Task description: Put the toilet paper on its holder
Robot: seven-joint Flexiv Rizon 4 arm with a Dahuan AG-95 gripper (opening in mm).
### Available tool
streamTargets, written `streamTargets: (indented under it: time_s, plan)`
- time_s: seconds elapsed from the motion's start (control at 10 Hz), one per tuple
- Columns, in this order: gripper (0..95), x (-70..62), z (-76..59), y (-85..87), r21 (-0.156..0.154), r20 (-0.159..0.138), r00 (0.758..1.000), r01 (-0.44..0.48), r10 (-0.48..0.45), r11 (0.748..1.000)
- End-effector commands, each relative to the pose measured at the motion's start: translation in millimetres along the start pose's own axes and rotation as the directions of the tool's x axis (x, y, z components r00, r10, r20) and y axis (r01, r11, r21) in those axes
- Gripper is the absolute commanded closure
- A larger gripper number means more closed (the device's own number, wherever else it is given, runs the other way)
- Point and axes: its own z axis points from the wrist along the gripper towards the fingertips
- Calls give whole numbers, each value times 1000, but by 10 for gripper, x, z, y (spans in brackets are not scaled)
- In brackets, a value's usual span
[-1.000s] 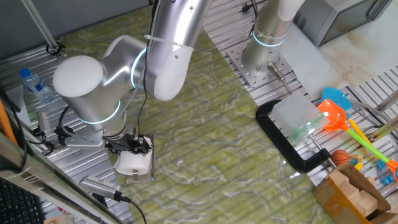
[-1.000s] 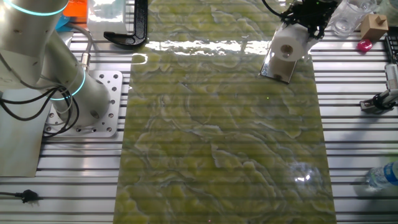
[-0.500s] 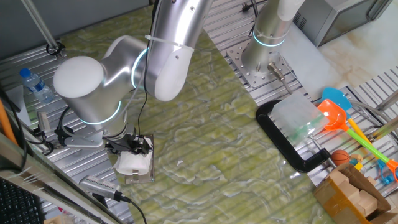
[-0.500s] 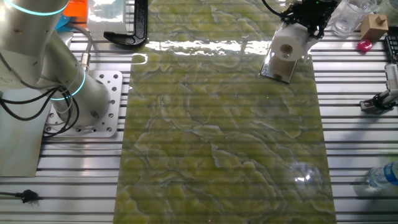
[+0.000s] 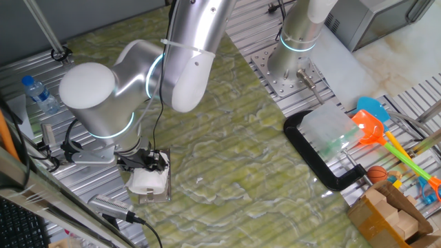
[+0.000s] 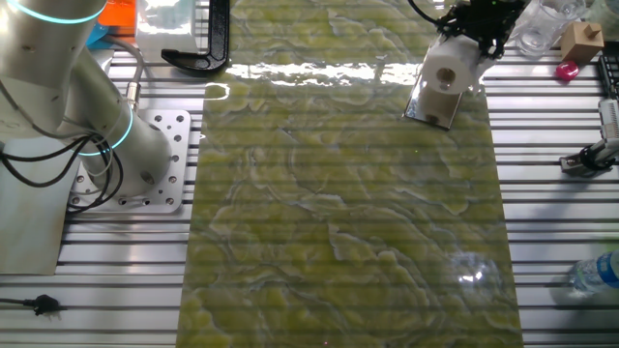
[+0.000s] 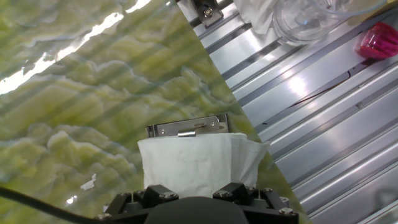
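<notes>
The jaws of the gripper (image 5: pixel 145 165) are closing on the toilet paper (image 5: pixel 147 180), gripping the white roll from its upper end, with the black finger mounts visible just above the paper in the hand view. The roll (image 6: pixel 449 70) is sitting low over the holder (image 6: pixel 431 104), the small shiny metal plate lying at the edge of the green patterned mat (image 6: pixel 338 193) where it meets the slatted metal table (image 6: pixel 551 193). In the other fixed view the hollow core is facing outward and the roll is appearing tilted relative to the plate; the holder's bar is already through the core, its metal end showing at the roll's open end in the hand view. In the hand view the far edge of the holder (image 7: pixel 186 127) is showing just beyond the paper (image 7: pixel 196 163). The step in hand is judged to be the final seating of the roll onto the bar. The next move is calling for the roll to be eased straight and gently home along the bar before release; the soft paper is likely to deform under grip pressure, so a skewed push is risking a snag or a shift of the light plate
</notes>
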Motion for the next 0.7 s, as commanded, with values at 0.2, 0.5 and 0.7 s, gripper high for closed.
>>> streamTargets:
  time_s: [0.2,0.5,0.7]
  plan:
    - [0,0,3,-1,1,-3,1000,14,-14,1000]
    - [0,0,2,-1,1,-5,1000,18,-18,1000]
    - [0,0,-3,0,0,-7,1000,23,-23,1000]
